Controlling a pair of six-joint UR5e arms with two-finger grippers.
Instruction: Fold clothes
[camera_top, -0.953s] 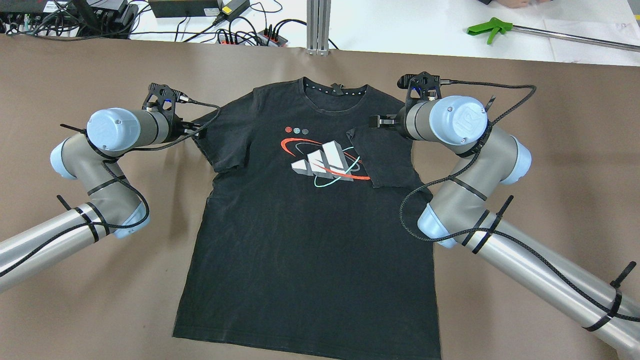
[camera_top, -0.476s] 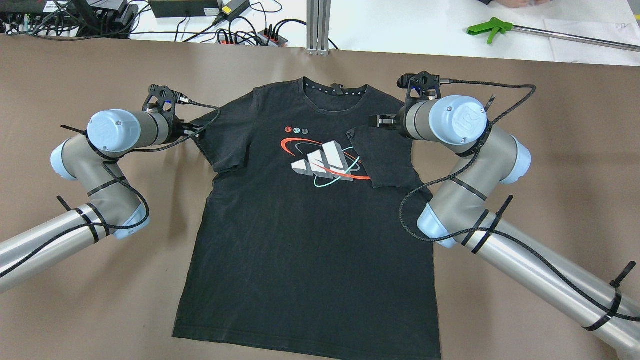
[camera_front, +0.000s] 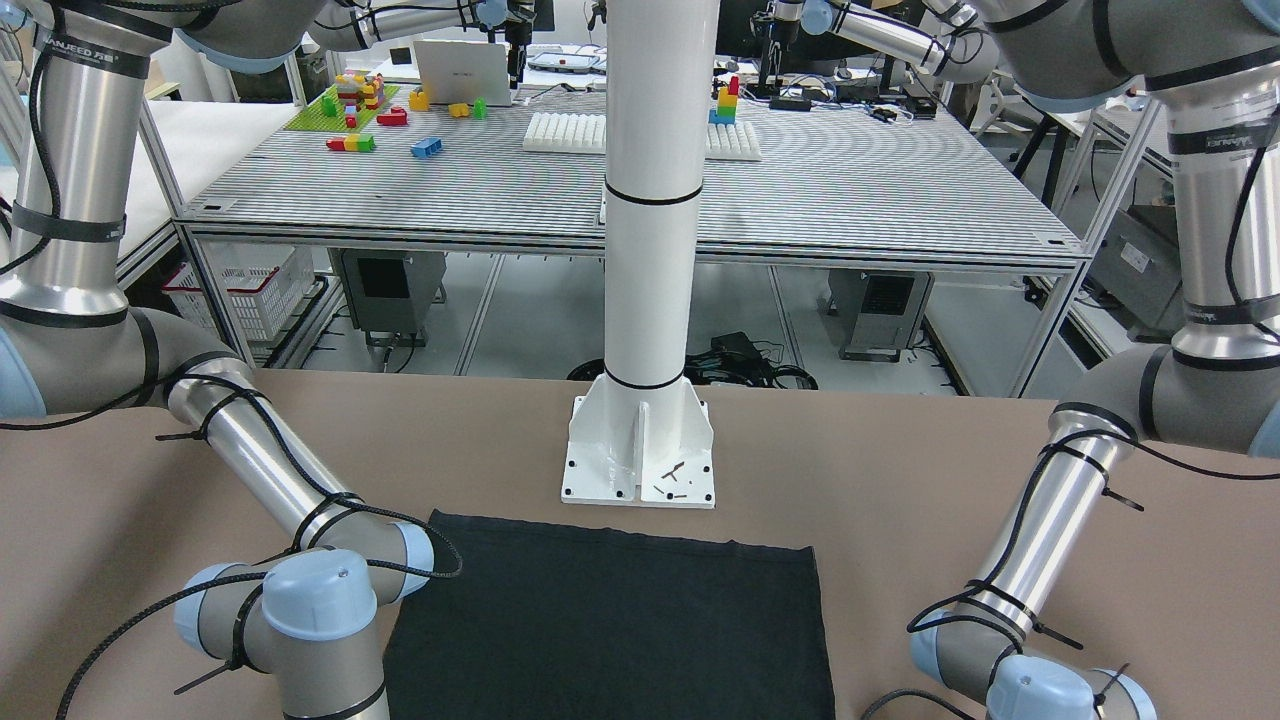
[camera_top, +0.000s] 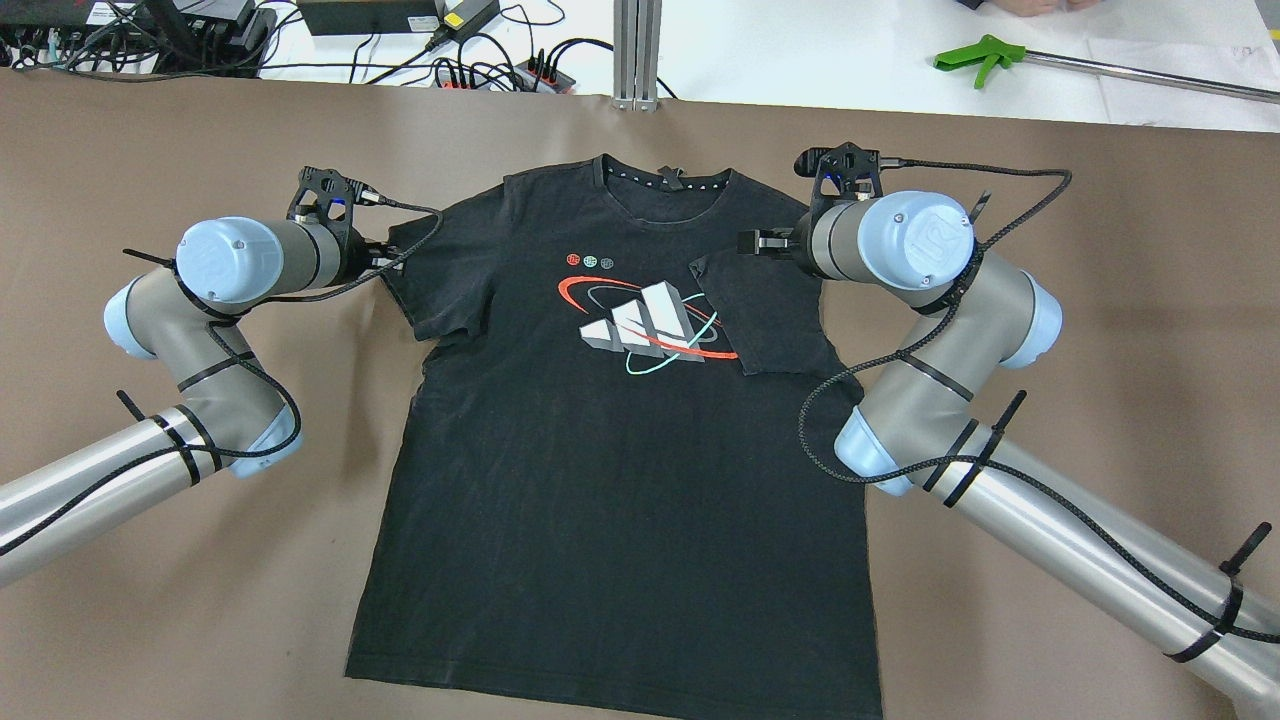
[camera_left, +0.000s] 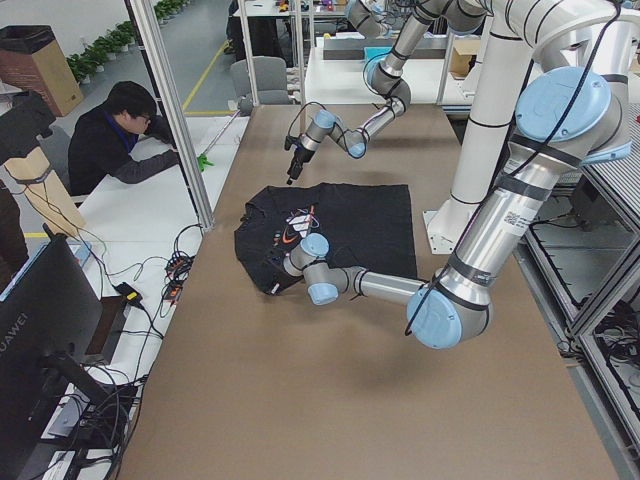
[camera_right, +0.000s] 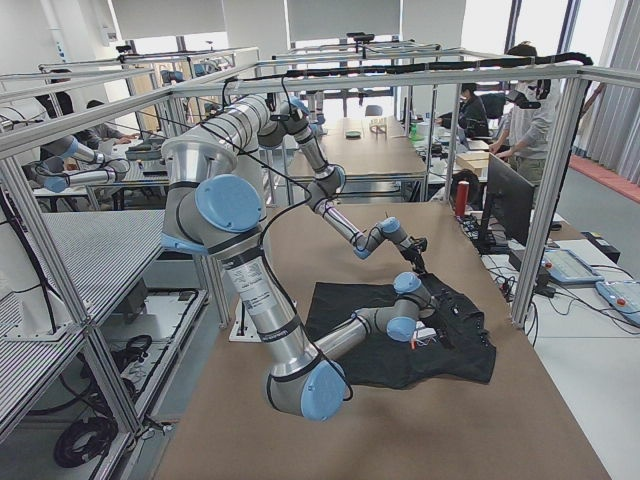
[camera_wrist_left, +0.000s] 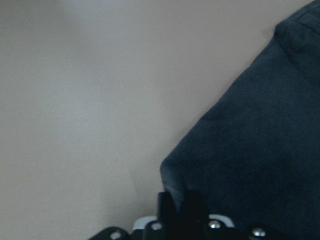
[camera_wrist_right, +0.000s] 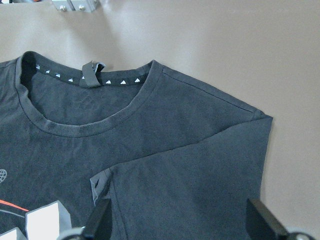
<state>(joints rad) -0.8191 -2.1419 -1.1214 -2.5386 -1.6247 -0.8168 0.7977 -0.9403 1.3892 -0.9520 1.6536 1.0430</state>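
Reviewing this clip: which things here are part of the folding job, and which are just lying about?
In the job:
black T-shirt
left gripper, fingers closed on one sleeve
right gripper, open over the folded-in sleeve

Lying about:
green grabber tool
power strip
aluminium post

HUAWEI stands on the monitor (camera_left: 40, 330) bezel — and a UR mark on the right arm's joint cap (camera_top: 925, 235).

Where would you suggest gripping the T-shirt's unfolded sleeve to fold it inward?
Pinch the unfolded sleeve at its hemmed outer edge, coming low from the table side: it lies flat, so probably only that free edge offers a lip. The left gripper sits there.
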